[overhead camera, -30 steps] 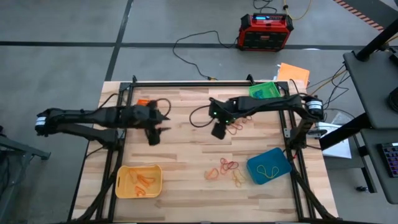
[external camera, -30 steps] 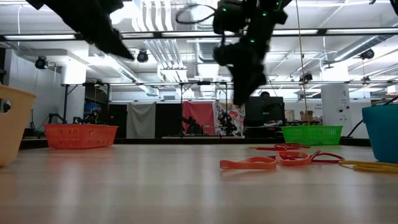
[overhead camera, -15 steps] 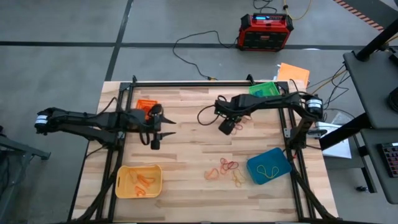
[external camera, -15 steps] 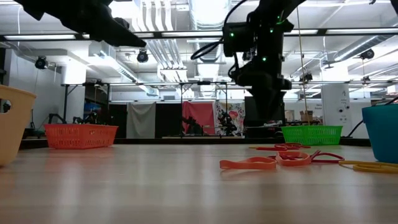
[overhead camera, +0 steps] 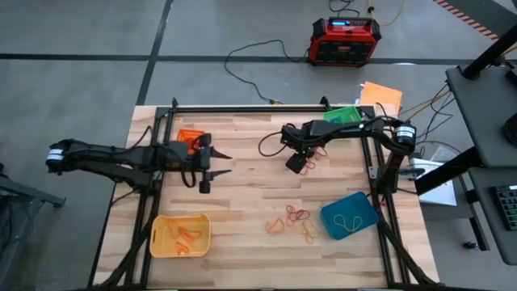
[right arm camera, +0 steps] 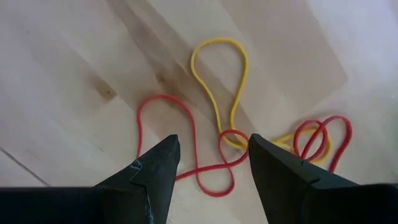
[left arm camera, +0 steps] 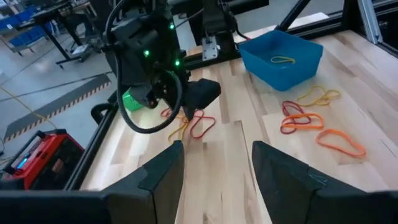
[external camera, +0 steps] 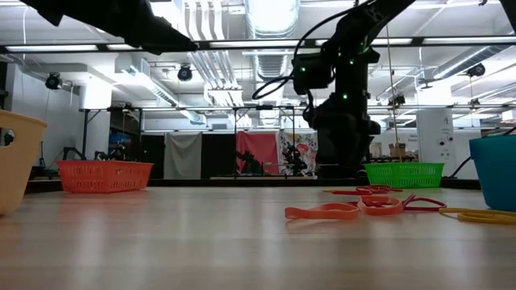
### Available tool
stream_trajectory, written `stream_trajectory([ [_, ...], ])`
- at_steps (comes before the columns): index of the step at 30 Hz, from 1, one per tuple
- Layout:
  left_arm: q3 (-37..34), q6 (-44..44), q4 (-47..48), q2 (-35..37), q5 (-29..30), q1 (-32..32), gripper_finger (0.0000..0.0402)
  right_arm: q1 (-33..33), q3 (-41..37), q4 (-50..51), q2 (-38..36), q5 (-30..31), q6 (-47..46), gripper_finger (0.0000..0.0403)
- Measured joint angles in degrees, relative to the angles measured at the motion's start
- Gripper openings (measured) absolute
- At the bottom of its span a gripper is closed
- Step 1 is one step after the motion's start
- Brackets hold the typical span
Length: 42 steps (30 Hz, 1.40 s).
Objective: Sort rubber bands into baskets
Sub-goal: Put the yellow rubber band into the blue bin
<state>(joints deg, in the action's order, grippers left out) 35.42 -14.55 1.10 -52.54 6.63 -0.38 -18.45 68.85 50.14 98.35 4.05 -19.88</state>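
Red and yellow rubber bands (right arm camera: 214, 134) are what the right gripper (right arm camera: 211, 165) is parked over now, fingers spread apart with nothing between them, right above that tangled little clump near the green basket (overhead camera: 343, 118). A second ago it sat further toward the middle of the table (overhead camera: 242, 202) and higher up; since then it's slid back toward the far right corner and dropped low, so in the low view its dark bulk now reaches nearly to the table surface.

Left gripper (overhead camera: 216, 163) has shifted too: it was angled down and closer in, now it's stretched out level just past the orange basket (overhead camera: 191, 138), fingers open and empty, pointing across the table at the other arm.

Nothing else moved. Loose pile of orange, red and yellow bands (overhead camera: 292, 220) is on the wood just beside the blue basket (overhead camera: 349, 216), which has one yellow band (overhead camera: 349, 221) in it. Yellow basket (overhead camera: 180, 235) at the near left corner has a few orange bands (overhead camera: 186, 236) inside.
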Motion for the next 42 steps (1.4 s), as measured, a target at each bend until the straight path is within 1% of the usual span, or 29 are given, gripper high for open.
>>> stream_trajectory([
  [2, 0.0, 0.0, -0.1, -0.6, 0.0, 0.0, 0.0174, 0.4, -1.0, -1.1, 0.0, 0.3, 0.0, 0.0187],
  [9, 0.0, -1.1, -2.3, -2.4, 0.4, 0.0, 0.0174, 1.4, -6.3, -10.7, 0.0, 0.5, -1.4, 0.0187],
  [17, 0.0, -5.6, -5.0, -3.5, 0.5, 0.8, 0.0174, 1.6, -9.7, -14.8, 0.0, 0.4, -2.7, 0.0185],
  [20, 0.0, -5.9, -6.7, -4.3, 0.5, 1.5, 0.0174, 1.6, -10.0, -15.3, 0.0, 0.5, -2.6, 0.0174],
  [24, 0.0, -6.0, -9.2, -5.2, 0.5, 2.6, 0.0174, 1.6, -9.8, -14.9, 0.0, 0.5, -2.1, 0.0149],
  [27, 0.0, -5.9, -9.5, -5.8, 0.5, 2.9, 0.0174, 1.6, -8.4, -14.4, 0.0, 0.5, -2.0, 0.0135],
  [30, 0.0, -4.8, -9.5, -5.9, 0.5, 2.9, 0.0174, 1.5, -6.2, -14.5, 0.0, 0.5, -2.0, 0.0131],
  [36, 0.0, -3.1, -9.5, -6.2, 0.5, 2.9, 0.0174, 0.6, -2.9, -14.3, -0.1, 0.5, -2.1, 0.0149],
  [42, 0.0, -2.9, -9.4, -6.3, 0.5, 2.9, 0.0174, -1.3, -3.6, -14.2, -0.1, 0.5, -2.1, 0.0186],
])
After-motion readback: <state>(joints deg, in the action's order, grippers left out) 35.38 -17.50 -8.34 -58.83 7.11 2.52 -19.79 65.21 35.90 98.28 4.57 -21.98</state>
